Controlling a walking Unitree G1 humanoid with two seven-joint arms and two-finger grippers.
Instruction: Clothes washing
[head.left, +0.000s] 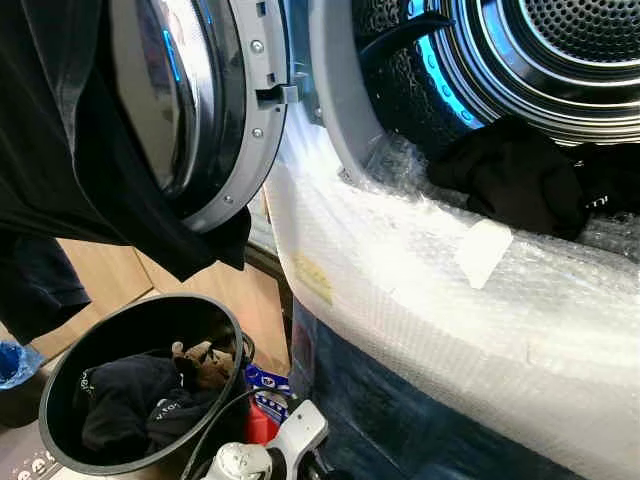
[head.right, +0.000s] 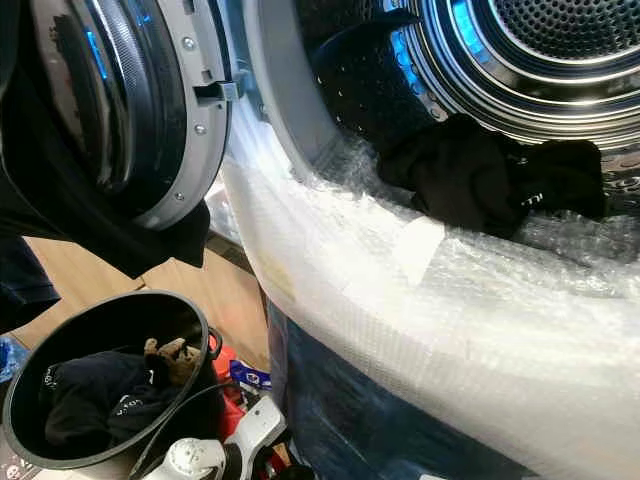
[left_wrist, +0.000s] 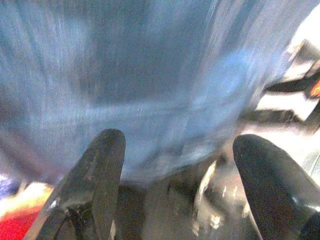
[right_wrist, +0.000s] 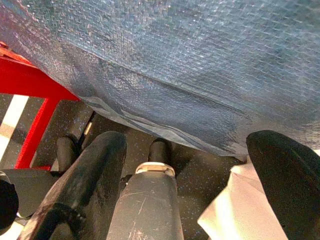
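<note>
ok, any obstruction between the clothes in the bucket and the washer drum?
Nothing visible blocks it. Washer door is swung open, with a black garment draped over it, left of the opening. Bubble-wrapped rim sits between black bucket and drum.

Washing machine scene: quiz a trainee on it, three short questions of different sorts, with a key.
1. True or false: the washing machine door stands open.
2. Where does the dark garment lie? A) on the floor B) at the drum's mouth C) on the red frame
3. Fill in: the black bucket holds dark ____.

Key: 1 true. 2 B. 3 clothes.
</note>
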